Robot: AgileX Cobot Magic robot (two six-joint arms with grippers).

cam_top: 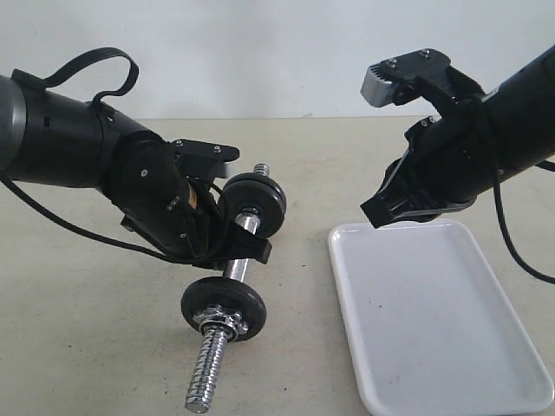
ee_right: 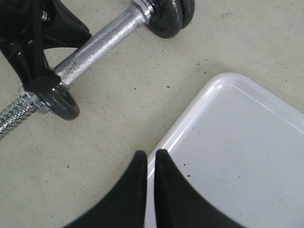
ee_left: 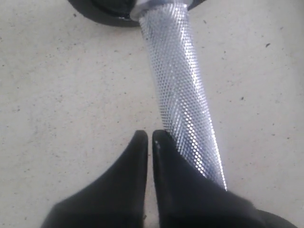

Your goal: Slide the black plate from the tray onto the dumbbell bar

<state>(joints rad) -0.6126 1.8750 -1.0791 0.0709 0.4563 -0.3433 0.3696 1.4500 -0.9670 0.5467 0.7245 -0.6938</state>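
Nearest: threaded end of the dumbbell bar (cam_top: 211, 357), black plate (cam_top: 224, 305) just behind it, probably dense, rigid iron; I'd pinch its rim. Fingers together on left gripper (ee_left: 148, 137) and right gripper (ee_right: 147, 154).

The left arm (cam_top: 69, 139) bends low, the left gripper (ee_left: 148, 138) pointing down with fingertips nearly touching, while the right arm (cam_top: 512, 121) slants in from above, the right gripper (ee_right: 147, 156) likewise closed and empty.

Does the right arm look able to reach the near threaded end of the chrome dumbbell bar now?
Probably yes. The threaded end sticks out bare past the near black iron disc, with only bare table between it and the right gripper over the white tray; the left gripper sits at the bar's middle.
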